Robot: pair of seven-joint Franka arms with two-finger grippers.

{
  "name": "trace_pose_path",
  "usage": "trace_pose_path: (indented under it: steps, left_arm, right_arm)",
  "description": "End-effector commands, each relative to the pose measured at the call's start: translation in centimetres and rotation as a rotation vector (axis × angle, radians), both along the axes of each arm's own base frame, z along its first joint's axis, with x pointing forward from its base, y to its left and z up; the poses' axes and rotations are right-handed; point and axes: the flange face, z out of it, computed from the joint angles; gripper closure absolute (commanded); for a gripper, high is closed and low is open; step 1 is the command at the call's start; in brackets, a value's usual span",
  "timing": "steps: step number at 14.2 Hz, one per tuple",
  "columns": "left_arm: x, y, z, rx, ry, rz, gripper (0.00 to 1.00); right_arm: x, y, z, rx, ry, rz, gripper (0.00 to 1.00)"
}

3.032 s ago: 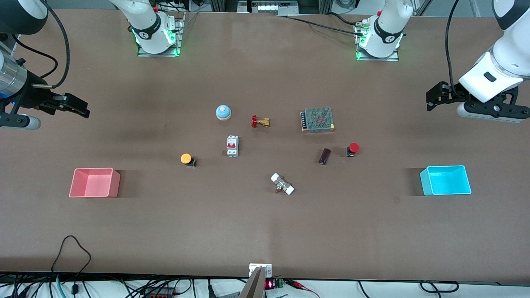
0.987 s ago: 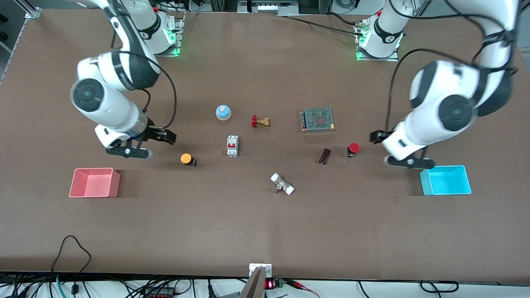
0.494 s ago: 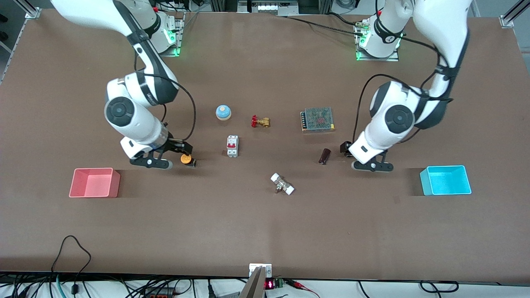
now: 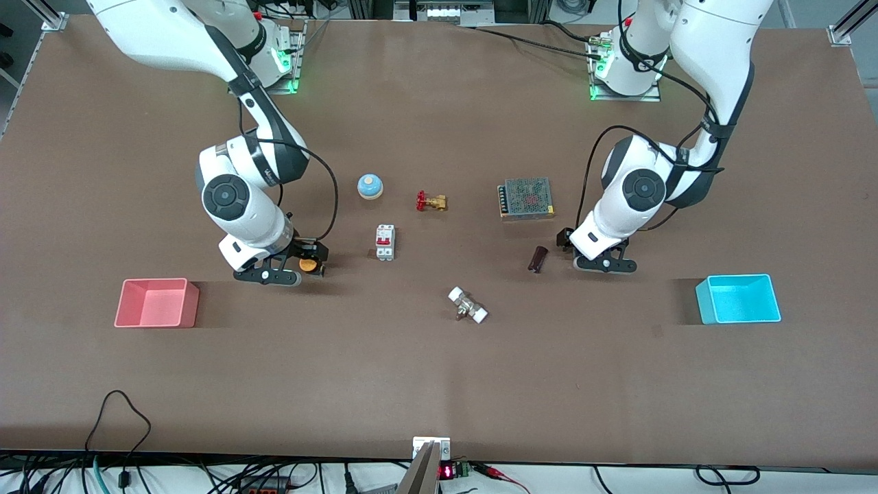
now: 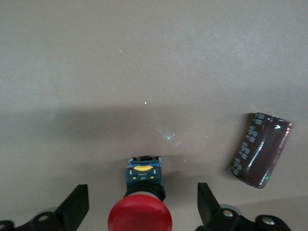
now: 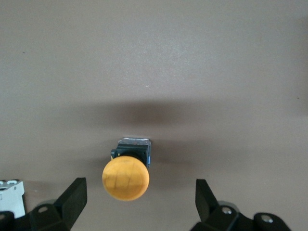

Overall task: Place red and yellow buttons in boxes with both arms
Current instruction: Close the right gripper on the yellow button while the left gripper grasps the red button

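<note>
The yellow button (image 6: 125,177) stands upright on the brown surface (image 4: 439,384), its long axis vertical, cap up. The right claw (image 6: 139,204) hangs over it, fingers (image 6: 73,198) spread wide either side. The red button (image 5: 140,219) stands likewise, between the spread fingers (image 5: 77,204) of the left claw (image 5: 142,207), beside a dark capacitor (image 5: 261,149). The pink box (image 4: 156,302) and cyan box (image 4: 738,299) sit at the surface's two ends.

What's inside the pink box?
Nothing shows inside the pink box; its floor looks bare. The yellow button sits on the table between the right gripper's open fingers.
</note>
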Motion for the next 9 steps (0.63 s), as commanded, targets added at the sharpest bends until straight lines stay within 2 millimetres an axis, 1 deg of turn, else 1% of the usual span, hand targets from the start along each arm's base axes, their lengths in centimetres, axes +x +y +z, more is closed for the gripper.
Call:
trace_pose_path:
  steps: [1, 2, 3, 4, 5, 6, 8, 9]
  left_arm:
    - [0.0, -0.3, -0.4, 0.002, -0.007, 0.003, 0.47]
    - [0.1, -0.2, -0.3, 0.003, -0.009, -0.007, 0.64]
    - [0.2, 0.0, -0.2, 0.003, -0.008, -0.023, 0.75]
    - [0.4, 0.4, 0.3, 0.003, -0.011, -0.032, 0.81]
    - [1.1, 0.7, 1.7, 0.000, -0.033, -0.028, 0.83]
    - [1.6, 1.4, 2.9, 0.004, -0.027, -0.014, 0.87]
    - [3.7, 2.6, 7.0, 0.024, 0.015, 0.012, 0.87]
    - [5.2, 3.4, 9.4, 0.037, 0.059, 0.031, 0.87]
  right_arm:
    - [0.4, 0.5, -0.5, 0.002, -0.021, 0.003, 0.00]
    - [0.4, 0.5, -0.8, 0.004, -0.022, 0.001, 0.00]
    - [0.5, 0.6, -1.4, 0.010, -0.026, 0.000, 0.00]
    - [0.5, 0.7, -1.8, 0.016, -0.034, 0.000, 0.00]
    - [0.5, 0.8, -2.0, 0.019, -0.036, 0.001, 0.00]
    - [0.4, 1.1, -2.2, 0.019, -0.033, 0.008, 0.00]
    - [0.3, 1.2, -2.3, 0.018, -0.032, 0.014, 0.00]
    - [0.2, 1.2, -2.5, 0.017, -0.027, 0.016, 0.00]
